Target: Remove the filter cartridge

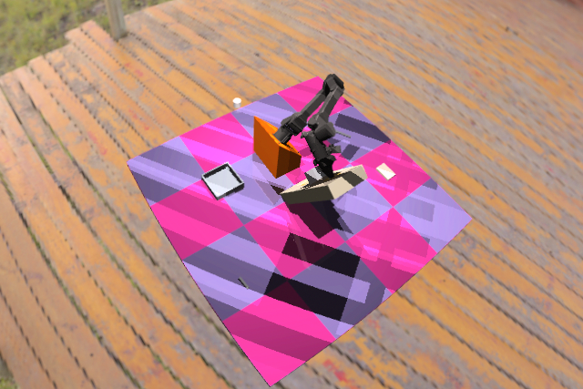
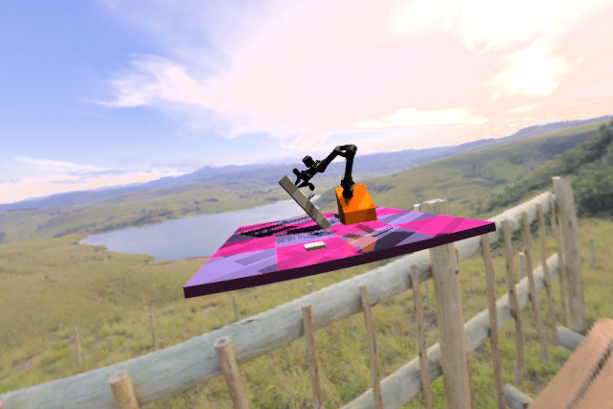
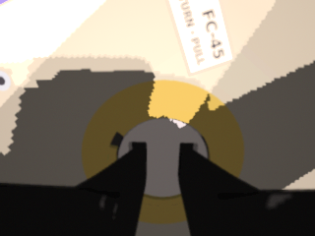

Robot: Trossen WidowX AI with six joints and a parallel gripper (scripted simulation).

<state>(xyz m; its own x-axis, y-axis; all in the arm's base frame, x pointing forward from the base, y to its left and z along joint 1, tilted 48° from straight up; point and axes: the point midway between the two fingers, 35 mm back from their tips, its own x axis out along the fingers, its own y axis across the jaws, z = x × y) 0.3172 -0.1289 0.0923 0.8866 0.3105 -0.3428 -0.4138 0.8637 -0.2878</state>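
Observation:
The round grey cartridge (image 3: 162, 177) sits inside a yellow ring (image 3: 98, 147) on the beige service panel (image 1: 348, 185) (image 2: 304, 200) (image 3: 54, 36), which stands tilted. My gripper (image 3: 161, 151) (image 1: 330, 174) is shut on the cartridge, with its two dark fingertips at opposite sides of the face. The fingertips cover the slots. A small dark notch shows at the ring's inner left edge. How deep the cartridge sits is not clear. The shallow tray (image 1: 222, 181) with dark walls lies to the left of the panel, its floor bare, away from the gripper.
An orange box (image 1: 271, 149) (image 2: 357, 206) stands beside the panel at the arm's base. A small cream block (image 1: 385, 171) (image 2: 314, 246) lies beyond the panel. A white cylinder (image 1: 237, 102) is past the mat's edge. A printed label (image 3: 202, 36) is on the panel above the ring.

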